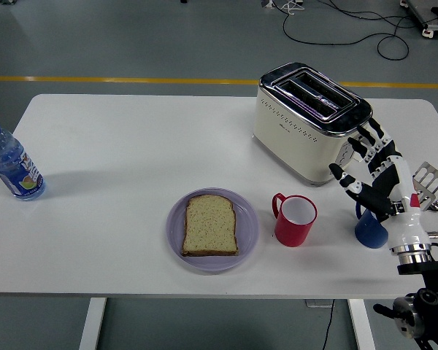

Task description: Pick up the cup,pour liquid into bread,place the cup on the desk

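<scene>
Red cup (296, 219) sits upright on the counter (117, 146), just right of the plate (212, 230) w/ the bread (211, 225), not gripped. Judged from this, pick-up, pour and set-down are all done. Right hand (376, 175) hovers above the blue cup (370, 227), near the toaster (310, 120); fingers (370, 138) spread wide, holding nothing.

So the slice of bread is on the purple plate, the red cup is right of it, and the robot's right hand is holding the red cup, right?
Not quite. The bread is on the purple plate with the red cup to its right, but the head view shows the right hand raised with fingers spread, clear of the red cup and holding nothing.
</scene>
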